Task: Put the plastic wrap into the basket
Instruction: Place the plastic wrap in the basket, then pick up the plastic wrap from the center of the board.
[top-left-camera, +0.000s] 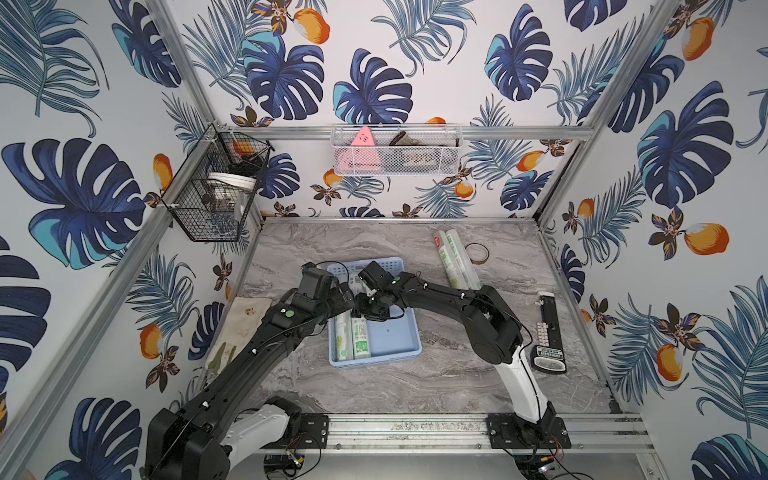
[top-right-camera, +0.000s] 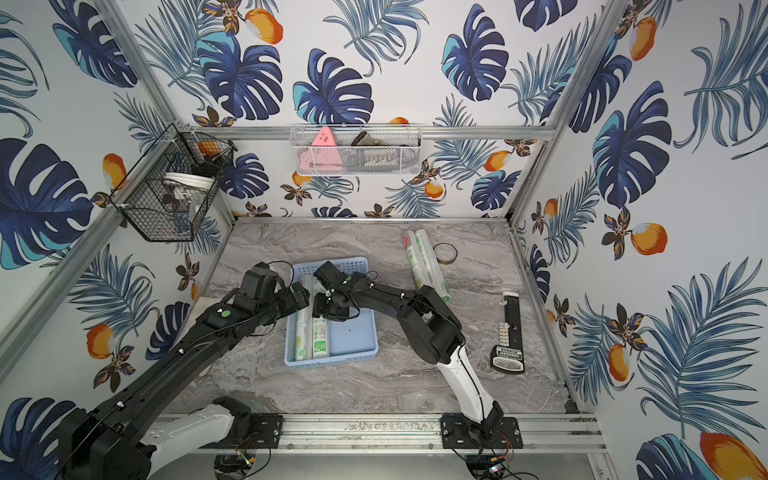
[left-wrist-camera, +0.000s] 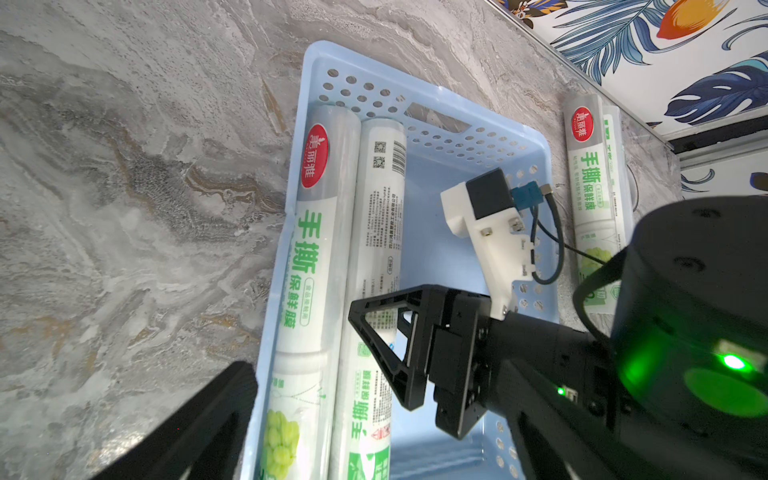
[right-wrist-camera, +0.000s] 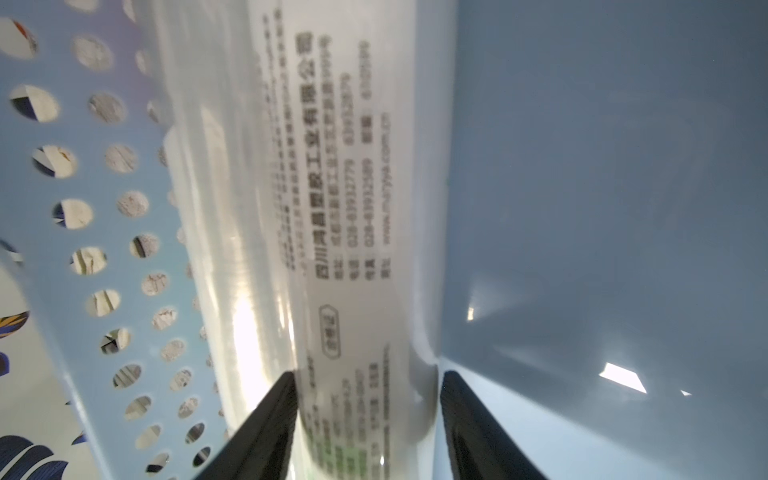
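The light-blue basket (top-left-camera: 399, 332) (top-right-camera: 357, 332) sits mid-table. Two plastic wrap rolls lie side by side along its left wall, one (left-wrist-camera: 316, 257) against the wall and one (left-wrist-camera: 374, 249) inside it. My right gripper (top-left-camera: 361, 307) (right-wrist-camera: 368, 424) reaches down over the inner roll (right-wrist-camera: 353, 208). Its jaws flank the roll, with a thin gap at one finger. My left gripper (top-left-camera: 345, 291) (left-wrist-camera: 365, 457) hovers wide open over the basket's left edge, holding nothing. Two more rolls (top-left-camera: 451, 257) (top-right-camera: 432, 266) lie together on the table at the back right.
A brown tape ring (top-left-camera: 478, 252) lies beside the loose rolls. A black device with white keys (top-left-camera: 548, 332) sits near the right edge, and a stained cloth (top-left-camera: 245, 320) at the left. A black wire basket (top-left-camera: 216, 187) and a white mesh basket (top-left-camera: 395, 151) hang on the walls.
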